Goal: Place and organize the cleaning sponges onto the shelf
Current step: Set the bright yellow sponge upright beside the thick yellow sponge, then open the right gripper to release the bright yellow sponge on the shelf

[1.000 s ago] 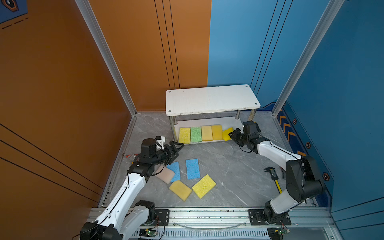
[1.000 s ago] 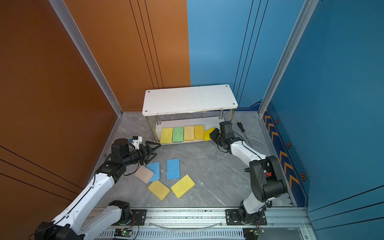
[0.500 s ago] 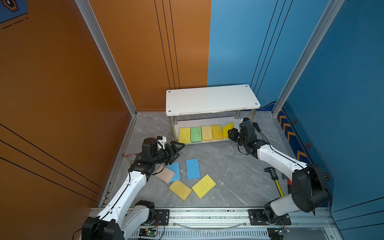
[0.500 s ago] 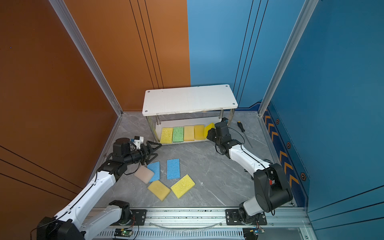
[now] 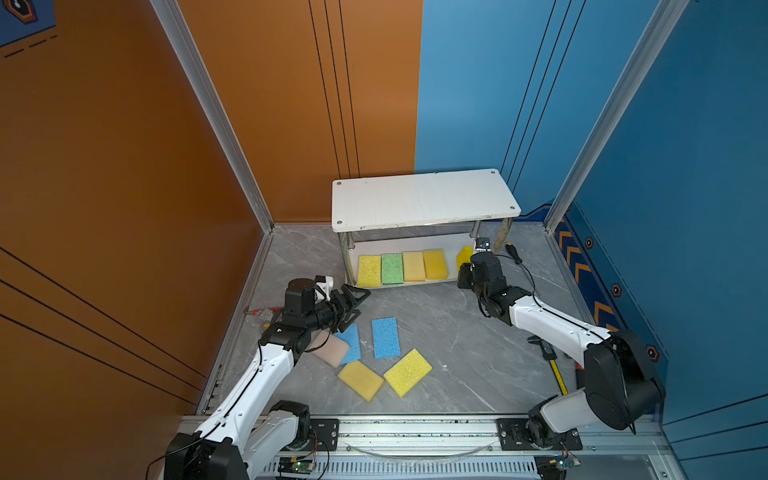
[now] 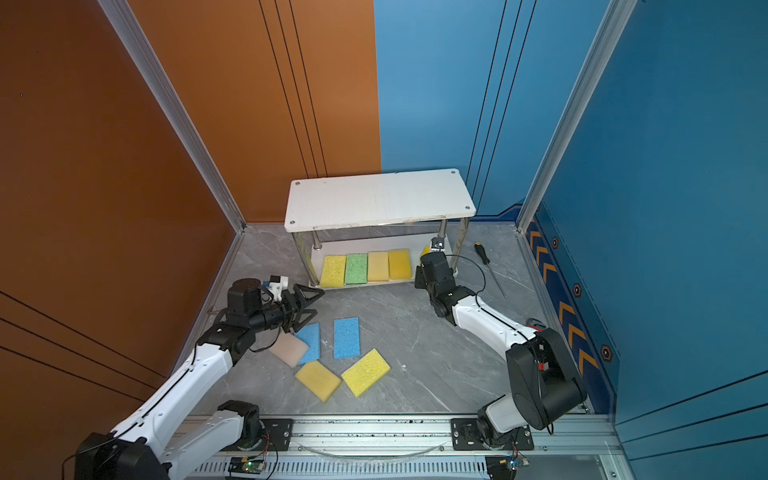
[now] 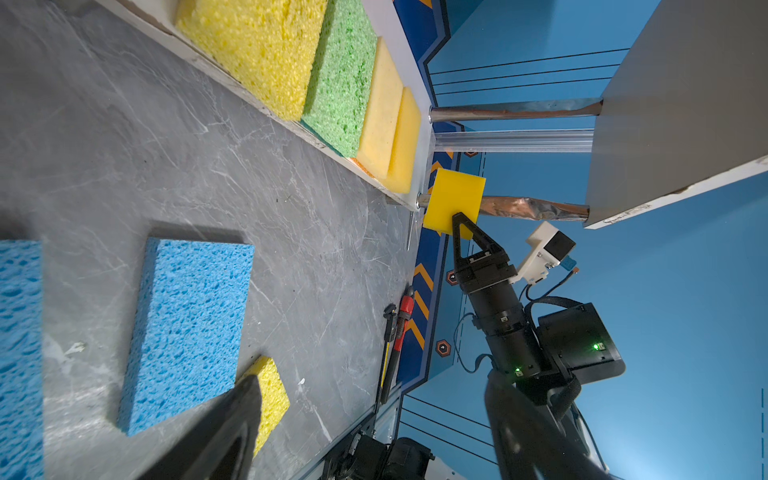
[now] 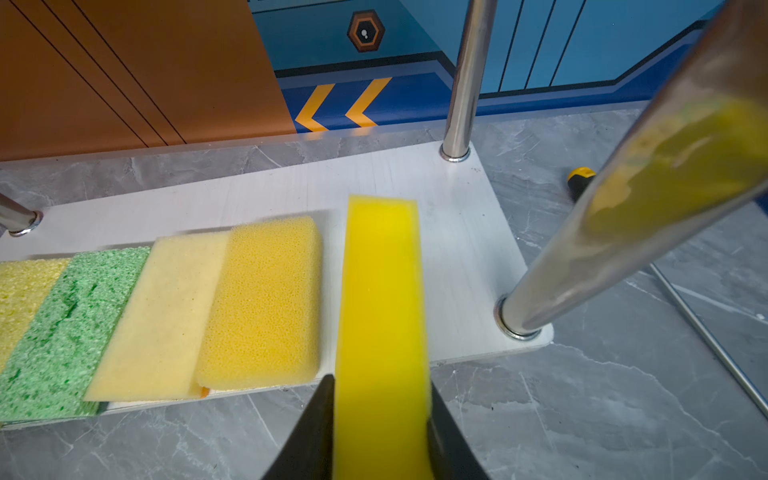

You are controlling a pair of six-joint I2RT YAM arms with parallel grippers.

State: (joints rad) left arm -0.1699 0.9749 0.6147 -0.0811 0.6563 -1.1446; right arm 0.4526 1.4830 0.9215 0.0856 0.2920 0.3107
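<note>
right arm (image 5: 552,328) has swung the bright yellow sponge (image 8: 382,291) in over the lower board (image 8: 457,232) of the shelf (image 5: 419,199), jaws pinching it on edge just right of the row of four (image 5: 392,269), so number five looks nearly placed; left jaws hang wide and empty near the blue sponges (image 5: 385,337).

The shelf (image 5: 424,199), two white boards on chrome posts, stands near the table's far edge. On its lower board four pads lie flat in a touching row: a yellow sponge (image 5: 369,271), a green sponge (image 5: 392,269), a pale tan sponge (image 5: 414,266) and a deeper yellow sponge (image 5: 435,264). A bright yellow sponge (image 8: 382,291) stands on edge over that board's bare right end, pinched in the right pincer (image 8: 380,384). Toward the table's front left lie a blue sponge (image 5: 385,337), a second blue sponge (image 5: 352,338) overlapped by a whitish-pink sponge (image 5: 330,349), and, nearer the front edge, two tilted yellow sponges (image 5: 360,380) (image 5: 408,372) just beside each other.
</note>
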